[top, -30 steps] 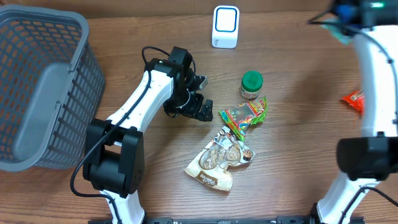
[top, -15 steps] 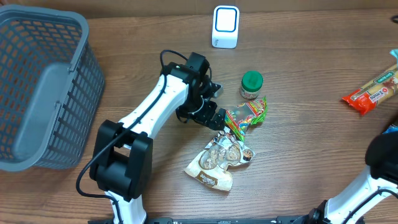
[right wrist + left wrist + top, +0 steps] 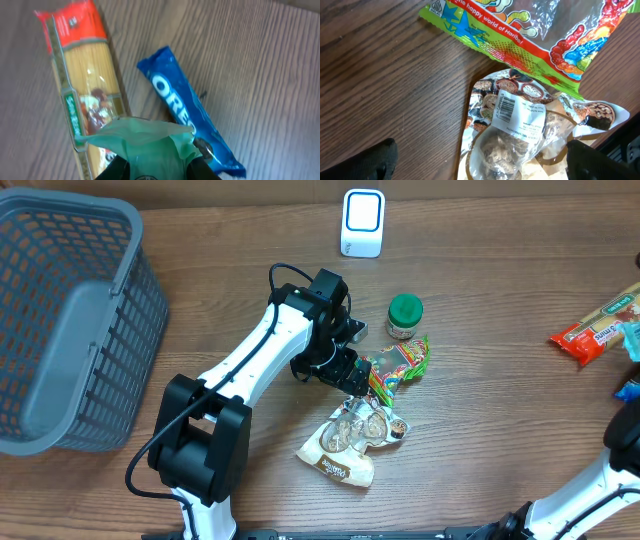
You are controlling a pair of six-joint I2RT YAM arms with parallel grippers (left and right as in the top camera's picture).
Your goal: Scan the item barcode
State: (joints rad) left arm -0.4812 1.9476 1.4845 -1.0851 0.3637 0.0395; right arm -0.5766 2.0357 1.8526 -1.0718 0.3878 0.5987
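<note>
My left gripper point(image 3: 347, 370) hangs open over the pile of bags in the middle of the table. In the left wrist view its dark fingertips point(image 3: 380, 159) stand wide on either side of a clear mushroom bag point(image 3: 520, 145). That bag's white label carries a barcode point(image 3: 506, 107), facing up. A colourful Haribo bag point(image 3: 545, 35) lies partly over its top edge. My right gripper point(image 3: 152, 170) is shut on a teal packet point(image 3: 145, 137), low over the table's right edge. The white scanner point(image 3: 362, 223) stands at the back centre.
A green-lidded jar point(image 3: 404, 315) stands just behind the Haribo bag point(image 3: 395, 365). A grey basket point(image 3: 70, 320) fills the left side. A spaghetti pack point(image 3: 82, 85) and a blue Oreo pack point(image 3: 187, 110) lie under the right gripper, at the table's right edge point(image 3: 598, 328).
The left arm has swung right and come over the bags, still open. The right arm has left the top right corner and now shows only at the right edge.
</note>
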